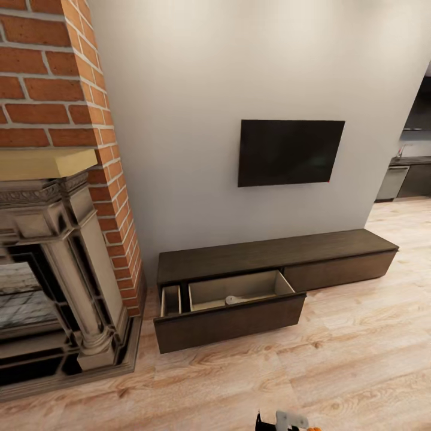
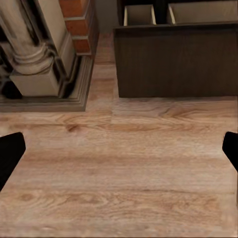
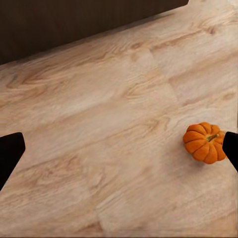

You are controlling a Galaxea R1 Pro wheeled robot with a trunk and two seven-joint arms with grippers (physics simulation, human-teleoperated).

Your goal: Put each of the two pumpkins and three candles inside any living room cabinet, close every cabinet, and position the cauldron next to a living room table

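a small orange pumpkin (image 3: 203, 142) sits on the light wood plank floor (image 3: 99, 148) in the right wrist view, ribbed, its short dark stem tipped over to one side. it lies just beside one dark fingertip (image 3: 230, 148) of the right gripper (image 3: 119, 151), so close that i cannot tell whether they touch. the other fingertip is far off at the opposite edge of that picture, so the right gripper is spread wide with nothing between its fingers but bare floor. a dark-brown front of the cabinet (image 3: 74, 20) runs along the far edge of that view, well apart from the pumpkin.

the left gripper (image 2: 119, 151) is likewise wide open and holds nothing; its two black fingertips (image 2: 10, 151) show at opposite edges over plain planks. ahead of it is the cabinet's pulled-out drawer (image 2: 176, 59), tan inside, with a narrow compartment beside a wider one.

from the head view the cabinet (image 1: 275, 257) is a long low unit against the grey wall, under a black tv (image 1: 290, 152). its drawer (image 1: 230, 305) nearest the fireplace stands open, and a small pale object (image 1: 234, 299) lies in the wide compartment; what it is i cannot tell. the other drawer front looks closed. the brick fireplace (image 1: 54, 197) with its carved stone surround stands just beside the cabinet's end. a kitchen area (image 1: 407, 173) shows beyond the wall's far corner.
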